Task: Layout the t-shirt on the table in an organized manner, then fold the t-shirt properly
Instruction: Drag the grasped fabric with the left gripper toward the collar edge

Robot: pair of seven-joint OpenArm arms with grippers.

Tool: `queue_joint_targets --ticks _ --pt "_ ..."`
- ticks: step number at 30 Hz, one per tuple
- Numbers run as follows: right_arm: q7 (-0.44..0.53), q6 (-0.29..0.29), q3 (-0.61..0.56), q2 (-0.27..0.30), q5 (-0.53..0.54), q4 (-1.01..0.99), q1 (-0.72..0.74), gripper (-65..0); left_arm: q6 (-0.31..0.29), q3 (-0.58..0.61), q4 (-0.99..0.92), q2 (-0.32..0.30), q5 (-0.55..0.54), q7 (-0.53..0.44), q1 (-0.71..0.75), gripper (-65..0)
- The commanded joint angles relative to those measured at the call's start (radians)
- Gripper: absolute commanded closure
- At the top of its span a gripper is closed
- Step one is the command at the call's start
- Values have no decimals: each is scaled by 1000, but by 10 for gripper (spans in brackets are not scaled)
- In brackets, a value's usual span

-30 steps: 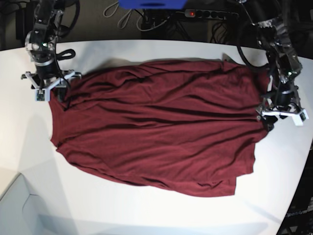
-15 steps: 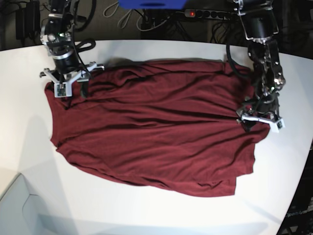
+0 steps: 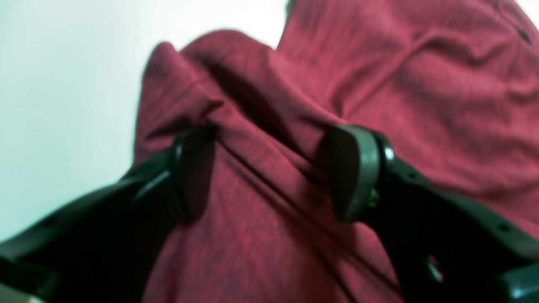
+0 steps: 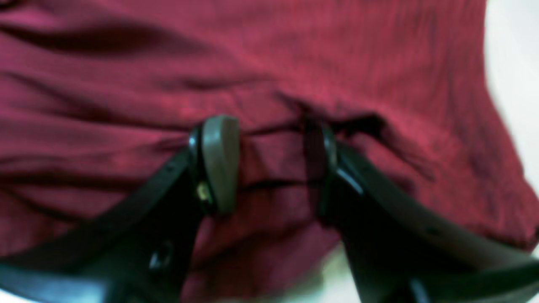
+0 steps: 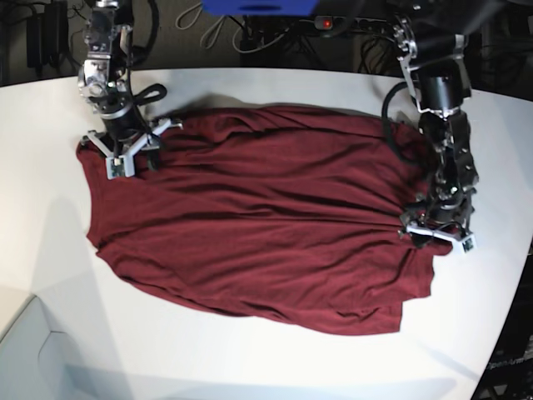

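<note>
The dark maroon t-shirt (image 5: pixel 266 225) lies spread and wrinkled across the white table (image 5: pixel 250 358). My right gripper (image 5: pixel 125 158) is above its upper left corner. In the right wrist view this gripper (image 4: pixel 269 164) is open, its fingers (image 4: pixel 219 164) above the t-shirt (image 4: pixel 294 50) on either side of a small crease. At the shirt's right edge my left gripper (image 5: pixel 435 236) is lowered onto the cloth. The left wrist view shows that gripper (image 3: pixel 273 172) open, straddling a raised fold of the t-shirt (image 3: pixel 421 84), with bare table (image 3: pixel 63 84) beyond.
A power strip (image 5: pixel 358 23) and cables lie behind the table's far edge, beside a blue object (image 5: pixel 258 7). The table's curved edge (image 5: pixel 520 275) runs close to my left arm. A pale box (image 5: pixel 33 358) sits at the lower left corner.
Both arms have moved inward and down toward the shirt: the right further in over the upper left corner, the left from the right edge further down and in. Jaws are unchanged.
</note>
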Motion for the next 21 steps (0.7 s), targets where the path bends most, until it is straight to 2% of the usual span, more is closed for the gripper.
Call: queue_joint_targets --ticks 1,5,9,12,16,19,21 --pt "-5 -2 1 27 1 -16 26 -259 2 1 -13 -11 12 -45 -40 -416" --pt "-5 -2 1 61 1 -83 80 -260 2 1 -111 -11 44 -108 -104 -416" --pt "-5 -2 2 92 1 -76 109 -262 2 -1 -93 -13 35 -108 -132 -416" --pt "-5 -2 25 98 1 -3 101 -263 2 -9 7 -13 35 -103 -130 -416" --pt "-11 -2 59 72 2 96 77 -263 2 -9 151 -4 33 -101 -77 -416" --pt "-7 -2 61 63 2 155 40 -263 2 1 316 7 30 -100 14 -416" --pt "-5 -2 62 50 2 184 23 -263 1 16 428 42 1 -65 95 -416"
